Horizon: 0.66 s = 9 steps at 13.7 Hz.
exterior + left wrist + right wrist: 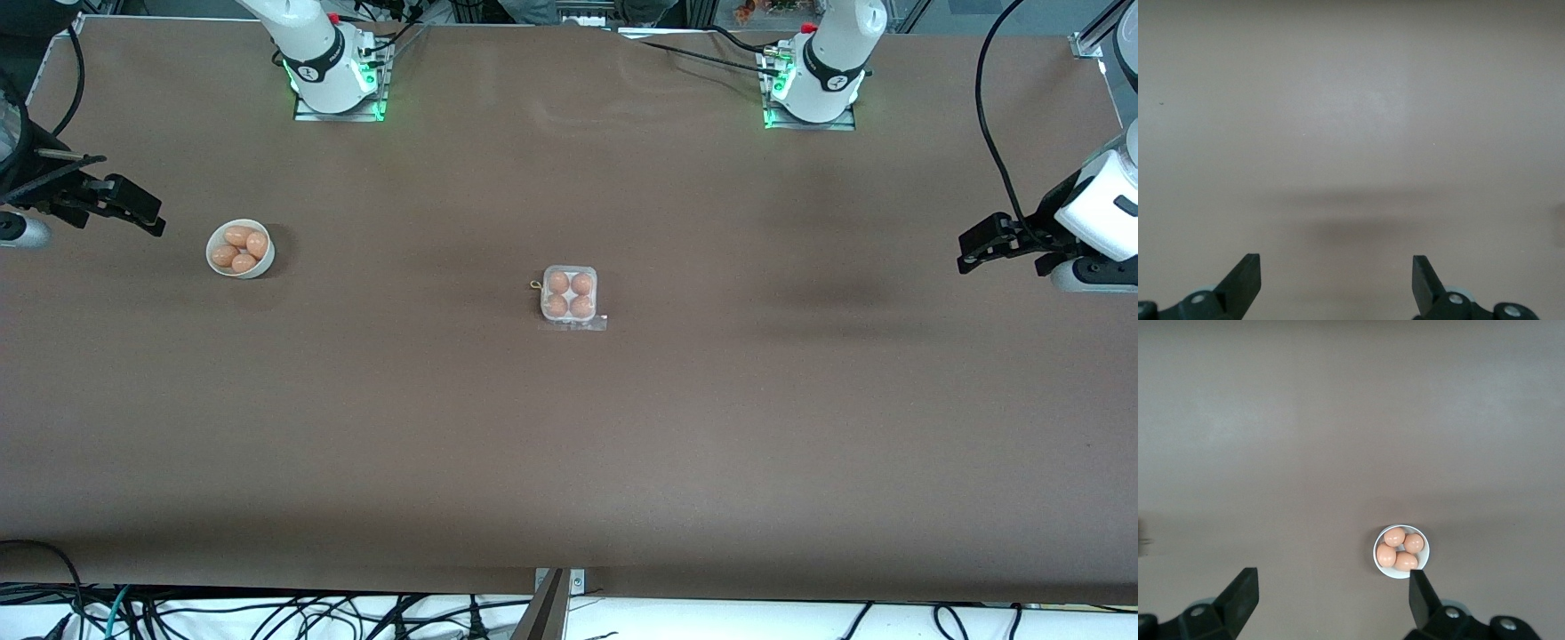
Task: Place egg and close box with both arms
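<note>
A: Where does the egg carton (569,300) sit?

B: Mid-counter, between the two arms' ends, well apart from both grippers. All four cells hold brown eggs, and the clear lid looks to lie over them, though whether it is latched cannot be told.

A: And the bowl?

B: The white bowl of eggs (240,248) stands toward the right arm's end of the brown counter (569,462), a little farther from the front camera than the carton. Four eggs lie in it, as the right wrist view also shows (1401,551).

A: The arms?

B: The right gripper (133,212) hangs high over the counter at its own end, near the bowl, jaws apart and empty. The left gripper (982,242) hangs over bare counter at the other end, jaws likewise apart, holding nothing.

A: So which step is this?

B: Judging by the full carton, the placing looks done. If the lid is not snapped, the next move calls for both arms to come in to the carton, one steadying it, one pressing the lid.
</note>
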Available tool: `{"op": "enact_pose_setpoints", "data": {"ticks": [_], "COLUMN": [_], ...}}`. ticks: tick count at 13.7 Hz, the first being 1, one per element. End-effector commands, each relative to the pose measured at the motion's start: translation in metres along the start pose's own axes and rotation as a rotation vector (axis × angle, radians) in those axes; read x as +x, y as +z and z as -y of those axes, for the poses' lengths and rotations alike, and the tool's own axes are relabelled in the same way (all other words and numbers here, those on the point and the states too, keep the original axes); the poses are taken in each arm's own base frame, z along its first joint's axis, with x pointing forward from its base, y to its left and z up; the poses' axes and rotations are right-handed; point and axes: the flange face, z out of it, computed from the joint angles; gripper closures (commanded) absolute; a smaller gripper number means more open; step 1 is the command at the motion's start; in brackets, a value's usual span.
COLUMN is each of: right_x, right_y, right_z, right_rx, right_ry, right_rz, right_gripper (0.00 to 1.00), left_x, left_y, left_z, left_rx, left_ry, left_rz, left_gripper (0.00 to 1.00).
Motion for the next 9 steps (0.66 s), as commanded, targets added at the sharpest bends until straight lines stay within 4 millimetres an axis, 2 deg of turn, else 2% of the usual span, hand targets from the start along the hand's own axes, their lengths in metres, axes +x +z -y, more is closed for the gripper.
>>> {"op": "enact_pose_setpoints", "data": {"ticks": [1,5,9], "right_x": [-0.0017,-0.0017,-0.0017], "right_y": [-0.0031,-0.0031,-0.0031], "right_z": [0.0015,0.0015,0.0016], "right_rx": [-0.011,-0.011,-0.010], "right_ry": [0.005,0.005,0.007], "right_rz": [-0.010,-0.010,-0.010], "right_gripper": [0.00,0.00,0.00], "left_x": [-0.0022,0.0003,0.0007], "left_y": [-0.0070,-0.0045,-0.0067], "left_z": [0.0009,0.0075,0.0058], "left_rx": [-0.018,-0.022,-0.022], "left_ry": [0.012,0.000,0.002], "left_rz": [-0.010,-0.007,-0.012], "left_gripper": [0.00,0.00,0.00]}}
